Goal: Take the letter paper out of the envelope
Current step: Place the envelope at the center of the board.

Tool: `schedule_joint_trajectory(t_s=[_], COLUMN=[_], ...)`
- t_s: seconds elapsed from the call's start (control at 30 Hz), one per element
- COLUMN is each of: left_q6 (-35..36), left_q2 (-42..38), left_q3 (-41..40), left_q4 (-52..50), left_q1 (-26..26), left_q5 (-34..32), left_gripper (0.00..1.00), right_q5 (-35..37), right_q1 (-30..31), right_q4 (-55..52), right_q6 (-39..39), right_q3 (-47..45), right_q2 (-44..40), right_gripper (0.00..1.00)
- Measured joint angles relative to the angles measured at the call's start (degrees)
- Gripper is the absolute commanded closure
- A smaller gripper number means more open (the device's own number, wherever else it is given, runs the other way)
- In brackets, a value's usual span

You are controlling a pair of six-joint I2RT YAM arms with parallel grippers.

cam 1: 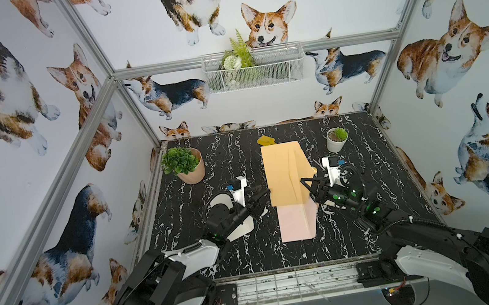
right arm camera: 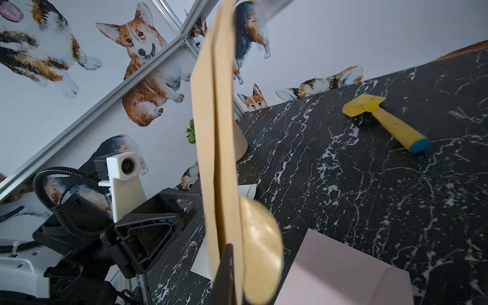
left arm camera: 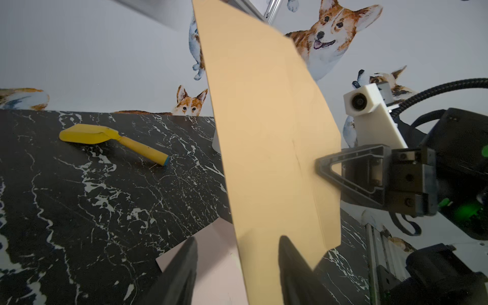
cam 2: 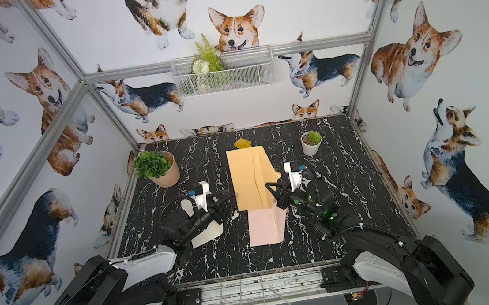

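Note:
The tan envelope [cam 1: 284,173] [cam 2: 248,178] hangs on edge above the middle of the table. My right gripper [cam 1: 305,185] [right arm camera: 229,250] is shut on its right edge, beside the round flap [right arm camera: 261,250]. The pink envelope lies flat on the table under the tan envelope's near end, and looks clear of it. My left gripper [cam 1: 262,197] [left arm camera: 237,248] stands open at the tan envelope's left edge. Its fingers [left arm camera: 190,253] are spread wide and clamp nothing.
A yellow scoop [cam 1: 266,140] [left arm camera: 111,142] [right arm camera: 380,118] with a blue handle end lies at the back. A leafy plant in a terracotta pot [cam 1: 187,165] stands back left, a small white pot [cam 1: 337,139] back right. A wire basket [cam 1: 253,67] hangs on the rear wall.

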Motion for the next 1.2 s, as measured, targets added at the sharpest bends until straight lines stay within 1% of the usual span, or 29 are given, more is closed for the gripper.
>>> schedule_joint_trajectory(t_s=[0.1,0.2,0.27,0.33,0.4,0.47,0.53,0.6,0.7,0.8,0.9,1.13,1.17,1.2], left_q6=[0.2,0.4,1.3,2.4,3.6,4.6,5.7,6.3,7.1,7.6,8.1,8.5,8.5,8.5], left_q2=[-3.0,-8.8,-13.5,-17.4,-20.5,-21.0,-20.0,-18.8,-17.5,-17.6,-18.7,-19.5,-19.3,-19.1], left_q3=[-1.0,-2.5,-3.3,-3.5,-3.7,-3.9,-3.8,-3.6,-3.4,-3.3,-3.3,-3.3,-3.3,-3.3], left_q4=[-2.8,-8.0,-11.2,-14.5,-17.2,-18.8,-20.2,-21.0,-21.3,-21.5,-22.2,-22.6,-22.6,-22.6], left_q1=[0.1,0.2,0.2,0.2,0.2,0.3,0.3,0.4,0.4,0.4,0.4,0.4,0.4,0.4], left_q5=[-4.3,-10.8,-15.0,-18.7,-22.6,-24.8,-25.9,-26.5,-26.5,-26.5,-26.5,-26.9,-26.9,-26.8], left_gripper=[0.48,0.51,0.53,0.54,0.56,0.57,0.58,0.58,0.60,0.60,0.60,0.60,0.60,0.60], right_q5=[1.7,5.0,6.6,5.9,2.9,-0.6,-2.9,-3.5,-4.5,-4.9,-5.1,-3.7,-2.8,-1.5], right_q1=[0.0,0.0,-0.3,-1.5,-3.4,-4.7,-5.6,-5.9,-5.9,-5.6,-4.8,-1.4,-1.2,-1.2], right_q4=[-2.8,-5.6,-6.8,-9.4,-10.5,-11.7,-13.4,-16.2,-21.8,-26.2,-29.7,-39.9,-41.8,-43.5], right_q6=[-1.2,-1.2,-1.3,-1.3,-0.9,-0.2,0.2,0.1,-1.3,-1.4,-1.4,-3.1,-3.8,-4.2], right_q3=[1.5,5.2,9.5,14.5,25.0,34.3,42.1,49.9,60.7,69.7,74.8,82.9,84.1,85.1], right_q2=[1.1,6.0,12.8,20.0,31.5,40.5,47.3,53.3,60.7,66.9,71.3,77.3,77.8,78.1], right_gripper=[1.00,1.00,1.00,1.00,1.00,1.00,1.00,1.00,1.00,1.00,1.00,1.00,0.94,0.86])
